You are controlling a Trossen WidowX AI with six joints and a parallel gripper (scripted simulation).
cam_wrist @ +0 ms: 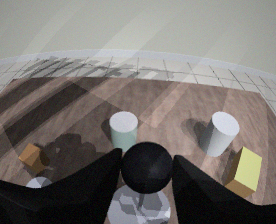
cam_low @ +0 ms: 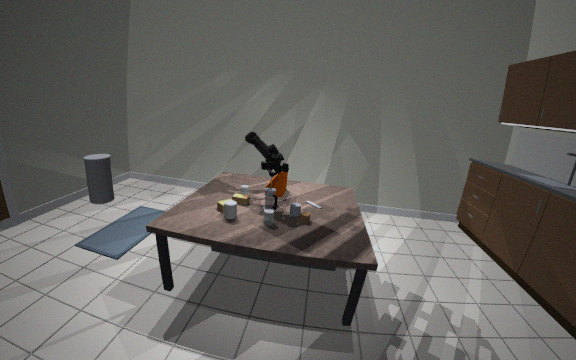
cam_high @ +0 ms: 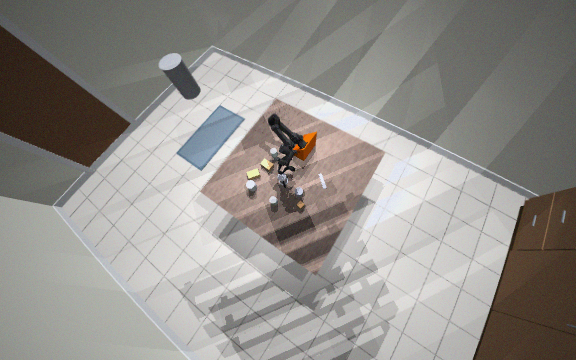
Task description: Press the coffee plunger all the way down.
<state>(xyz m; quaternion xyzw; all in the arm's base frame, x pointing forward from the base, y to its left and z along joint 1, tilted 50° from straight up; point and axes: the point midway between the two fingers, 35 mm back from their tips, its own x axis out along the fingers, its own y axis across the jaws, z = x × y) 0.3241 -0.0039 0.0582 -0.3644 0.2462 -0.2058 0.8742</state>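
Note:
The coffee press [cam_high: 282,180] [cam_low: 270,198] stands upright on the wooden table [cam_high: 338,165] [cam_low: 338,240]. Its pale round lid [cam_wrist: 139,207] shows at the bottom of the wrist view, below the plunger's black ball knob [cam_wrist: 147,172]. A short length of thin rod shows between knob and lid, so the knob stands above the lid; how far is hard to tell. My gripper [cam_wrist: 147,158] [cam_high: 287,170] is shut on the knob, with one dark finger against each side. The press body is mostly hidden in the wrist view.
A greenish canister [cam_wrist: 124,134] [cam_low: 268,217], a white canister [cam_wrist: 220,135] [cam_low: 230,210], and a bluish one [cam_high: 299,192] [cam_low: 295,209] stand around the press. Also near are yellow blocks [cam_high: 253,173] [cam_wrist: 248,167], a small brown block [cam_wrist: 34,157], a white strip [cam_high: 322,181] and an orange wedge [cam_high: 308,145].

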